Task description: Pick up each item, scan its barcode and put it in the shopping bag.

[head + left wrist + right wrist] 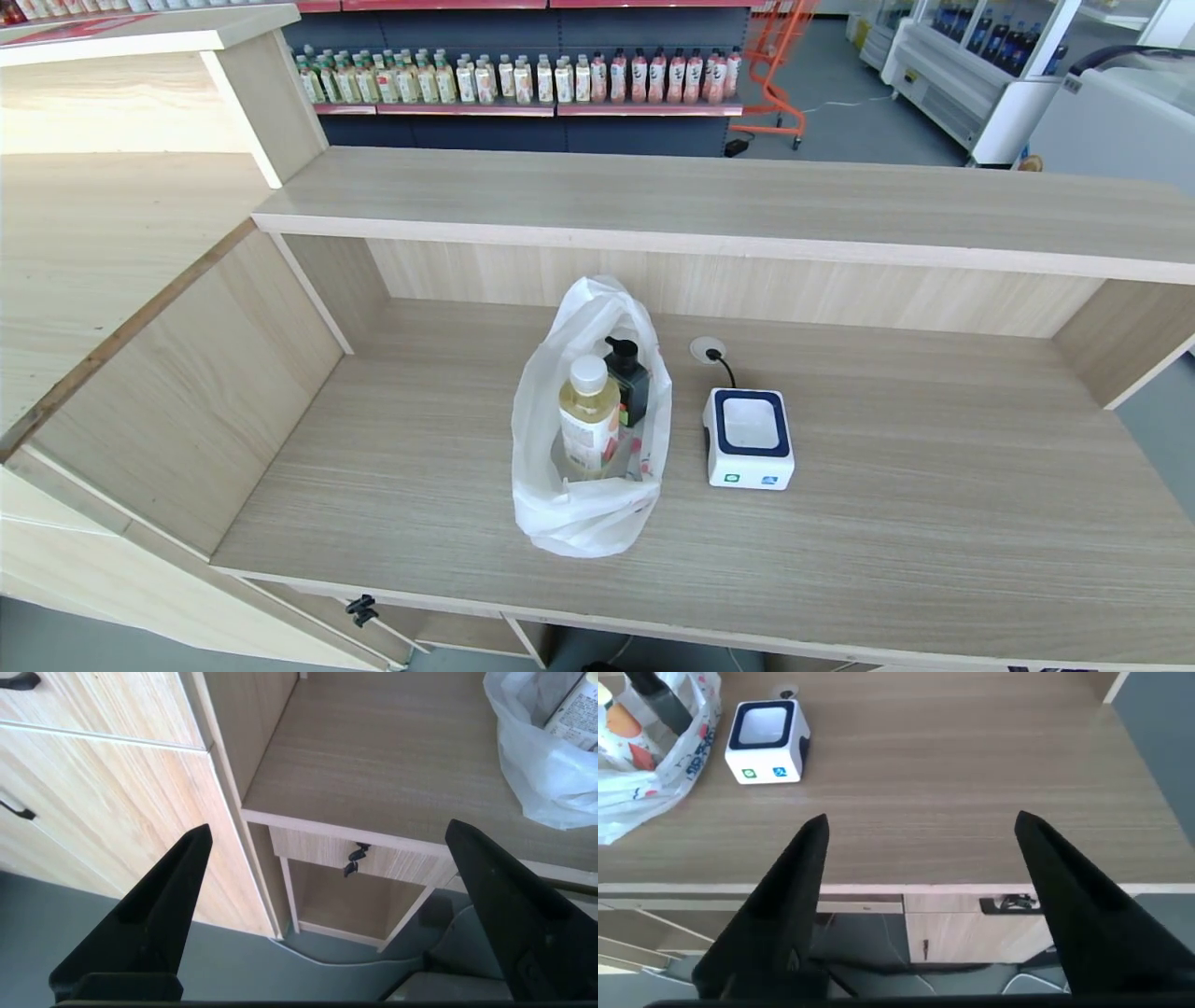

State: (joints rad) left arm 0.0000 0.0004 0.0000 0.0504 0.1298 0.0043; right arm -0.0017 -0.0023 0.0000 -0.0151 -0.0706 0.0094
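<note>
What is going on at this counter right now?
Nothing is being handled. The white plastic shopping bag stands on the pale wooden counter, holding a yellowish drink bottle with a white cap and a dark pump bottle. A white, blue-framed scanner sits beside it. The left gripper and right gripper are open and empty, just off the counter's front edge.

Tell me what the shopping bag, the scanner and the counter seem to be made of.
Shopping bag: thin white plastic film, semi-translucent, crinkled and slumped.
Scanner: probably hard moulded plastic, a smooth white shell with a dark blue frame.
Counter: pale wood-grain board, matte; laminate or veneer, cannot tell which.
</note>
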